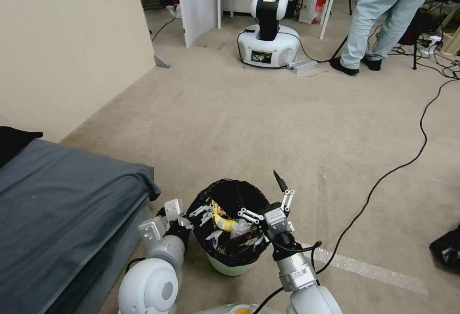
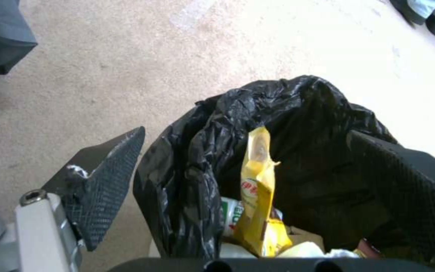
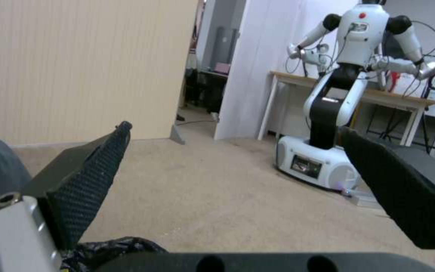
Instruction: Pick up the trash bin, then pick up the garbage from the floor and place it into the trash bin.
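**Bin on floor, both grippers at its rim**

Bin (image 1: pixel 231 261) stands on the carpet (image 1: pixel 268 122) just in front of the robot, right beside the grey bed (image 1: pixel 62 208). Black liner (image 2: pixel 288 109) is folded over the rim. Inside: a yellow wrapper (image 2: pixel 259 196) standing upright, a small bottle (image 2: pixel 232 216) beside it, white crumpled bits below.

Left gripper (image 1: pixel 201 214) sits at the bin's left rim, fingers apart. In the left wrist view one pad (image 2: pixel 108 181) is outside the liner and the other (image 2: pixel 404 196) inside the bin, so it straddles the rim; contact can't be told.

Right gripper (image 1: pixel 268 206) hovers over the right rim, fingers spread wide, nothing in it. Its pads (image 3: pixel 89 181) point toward a second robot (image 1: pixel 268 21) across the room. A black cable (image 1: pixel 412 160) runs over the carpet to the right.
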Motion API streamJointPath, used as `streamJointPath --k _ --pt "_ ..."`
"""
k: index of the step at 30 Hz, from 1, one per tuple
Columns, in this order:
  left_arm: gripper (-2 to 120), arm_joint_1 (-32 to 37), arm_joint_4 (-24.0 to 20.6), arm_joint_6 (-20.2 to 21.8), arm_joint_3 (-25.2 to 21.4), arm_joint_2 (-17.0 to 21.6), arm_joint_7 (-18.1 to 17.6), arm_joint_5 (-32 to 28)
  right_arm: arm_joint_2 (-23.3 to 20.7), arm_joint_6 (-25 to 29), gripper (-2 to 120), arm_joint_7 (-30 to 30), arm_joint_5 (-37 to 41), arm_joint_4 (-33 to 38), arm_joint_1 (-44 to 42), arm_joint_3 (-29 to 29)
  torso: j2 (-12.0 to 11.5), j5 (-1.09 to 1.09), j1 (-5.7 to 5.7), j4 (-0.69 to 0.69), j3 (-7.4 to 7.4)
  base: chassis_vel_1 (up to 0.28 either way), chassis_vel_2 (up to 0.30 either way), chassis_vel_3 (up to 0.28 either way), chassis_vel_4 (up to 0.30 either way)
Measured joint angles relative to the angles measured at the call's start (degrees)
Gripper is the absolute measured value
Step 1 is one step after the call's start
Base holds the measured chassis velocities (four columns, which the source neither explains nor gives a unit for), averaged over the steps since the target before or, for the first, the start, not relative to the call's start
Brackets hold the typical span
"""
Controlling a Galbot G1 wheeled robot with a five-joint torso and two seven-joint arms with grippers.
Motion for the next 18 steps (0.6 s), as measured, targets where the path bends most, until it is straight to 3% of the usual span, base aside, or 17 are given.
streamJointPath --k 4,8,10,11,14,15,16,18 --pt "99 1.06 -2.29 -0.53 0.39 -0.04 0.34 1.78 -0.08 0.03 100 0.00 0.03 0.31 0.02 0.24 0.00 0.00 0.00 0.00 0.00 0.000 0.000 0.000 0.000" --pt "99 3.03 -4.35 -4.60 0.58 -0.01 2.62 8.49 0.28 0.03 100 0.16 0.28 0.80 0.07 0.62 0.00 0.01 0.00 0.00 0.00 0.000 0.000 0.000 0.000" --pt "99 4.46 -4.72 -11.63 0.84 0.06 5.94 14.65 0.75 0.02 100 0.59 0.52 1.26 0.01 0.87 0.00 0.01 0.00 0.00 0.00 0.000 0.000 0.000 0.000" --pt "99 4.46 -4.72 -11.63 0.84 0.06 5.94 14.65 0.75 0.02 100 0.59 0.52 1.26 0.01 0.87 0.00 0.01 0.00 0.00 0.00 0.000 0.000 0.000 0.000" --pt "100 6.30 -2.38 -28.08 0.94 -0.26 12.54 27.86 1.78 -0.86 100 2.12 0.80 2.96 -0.75 1.67 0.00 0.00 0.00 0.00 0.00 0.000 0.000 0.000 0.000" --pt "100 6.68 -1.93 -31.62 1.06 -0.48 13.02 30.23 2.01 -1.20 100 2.68 1.02 3.58 -1.11 1.84 0.00 0.00 0.00 0.00 0.00 0.000 0.000 0.000 0.000" --pt "100 6.68 -1.93 -31.62 1.06 -0.48 13.02 30.23 2.01 -1.20 100 2.68 1.02 3.58 -1.11 1.84 0.00 0.00 0.00 0.00 0.00 0.000 0.000 0.000 0.000" --pt "100 7.72 -0.76 -39.63 1.70 -1.12 13.37 36.57 2.40 -1.40 100 3.51 1.47 4.85 -2.03 2.47 0.00 0.00 0.00 0.00 0.00 0.000 0.000 0.000 0.000"
